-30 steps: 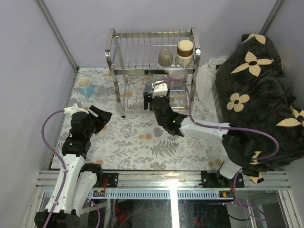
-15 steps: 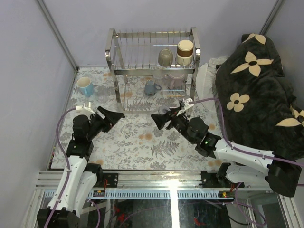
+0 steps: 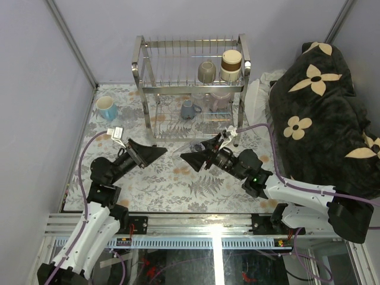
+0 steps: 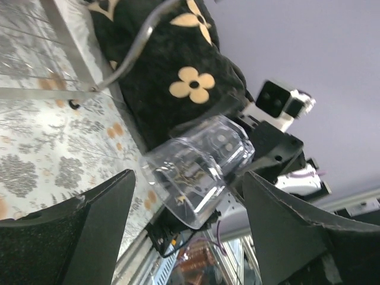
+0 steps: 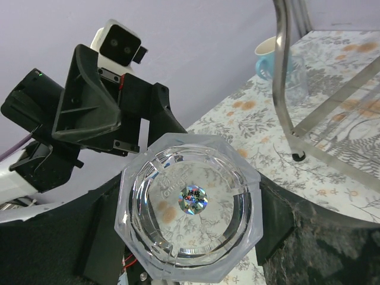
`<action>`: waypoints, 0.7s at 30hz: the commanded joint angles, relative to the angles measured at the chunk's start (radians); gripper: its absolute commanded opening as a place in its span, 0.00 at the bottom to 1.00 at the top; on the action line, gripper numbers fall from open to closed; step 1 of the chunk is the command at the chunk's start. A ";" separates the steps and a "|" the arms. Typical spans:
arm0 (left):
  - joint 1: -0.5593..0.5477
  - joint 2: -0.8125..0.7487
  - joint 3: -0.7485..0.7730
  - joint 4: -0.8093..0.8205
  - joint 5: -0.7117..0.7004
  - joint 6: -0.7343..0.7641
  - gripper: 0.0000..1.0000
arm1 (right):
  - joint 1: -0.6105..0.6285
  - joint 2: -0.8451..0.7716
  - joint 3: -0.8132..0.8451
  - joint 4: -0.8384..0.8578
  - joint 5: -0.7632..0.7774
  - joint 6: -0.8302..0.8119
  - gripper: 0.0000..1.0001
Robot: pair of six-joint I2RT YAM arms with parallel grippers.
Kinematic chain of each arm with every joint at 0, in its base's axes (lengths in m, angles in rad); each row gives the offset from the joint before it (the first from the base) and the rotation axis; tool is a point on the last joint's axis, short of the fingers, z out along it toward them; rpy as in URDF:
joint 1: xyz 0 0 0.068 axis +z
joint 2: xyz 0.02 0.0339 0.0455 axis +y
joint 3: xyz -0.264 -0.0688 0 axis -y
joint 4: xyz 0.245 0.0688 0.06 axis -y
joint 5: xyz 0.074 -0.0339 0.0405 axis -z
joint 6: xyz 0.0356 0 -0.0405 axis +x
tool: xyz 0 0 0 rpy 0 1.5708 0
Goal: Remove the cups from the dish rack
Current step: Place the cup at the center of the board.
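Right gripper (image 3: 193, 155) clamping clear glass (image 5: 189, 199) by sides, holding it on its side above floral desk (image 3: 178, 184), base facing wrist camera. Left gripper (image 3: 157, 153) hovering just left of glass, jaws gaping wide, gripping nothing, pointing at glass mouth. Dish rack (image 3: 138, 65) standing behind at far desk edge. Grey-blue cup (image 3: 189, 109) and pale lilac mug (image 3: 221, 98) sitting on lower tier. Olive-grey mug (image 3: 206, 72) and brown-and-cream cup (image 3: 231, 64) sitting on upper tier, right end. Light blue mug (image 3: 107, 108) standing on desk left of rack, second glass (image 3: 127, 114) just beside it.
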State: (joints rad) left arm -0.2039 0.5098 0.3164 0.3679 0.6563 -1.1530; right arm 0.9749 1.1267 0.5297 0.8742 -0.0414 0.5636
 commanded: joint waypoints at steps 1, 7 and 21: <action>-0.106 0.013 -0.010 0.126 -0.010 -0.007 0.71 | 0.002 0.030 0.062 0.159 -0.071 0.048 0.00; -0.237 0.046 -0.022 0.153 -0.080 0.029 0.69 | 0.001 0.051 0.098 0.168 -0.084 0.054 0.00; -0.304 0.108 -0.097 0.451 -0.113 -0.089 0.41 | 0.001 0.078 0.110 0.226 -0.115 0.087 0.00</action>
State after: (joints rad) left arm -0.4957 0.6033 0.2443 0.6376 0.5587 -1.1961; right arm 0.9733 1.2102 0.5900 0.9524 -0.1249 0.6197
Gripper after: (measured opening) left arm 0.462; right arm 0.747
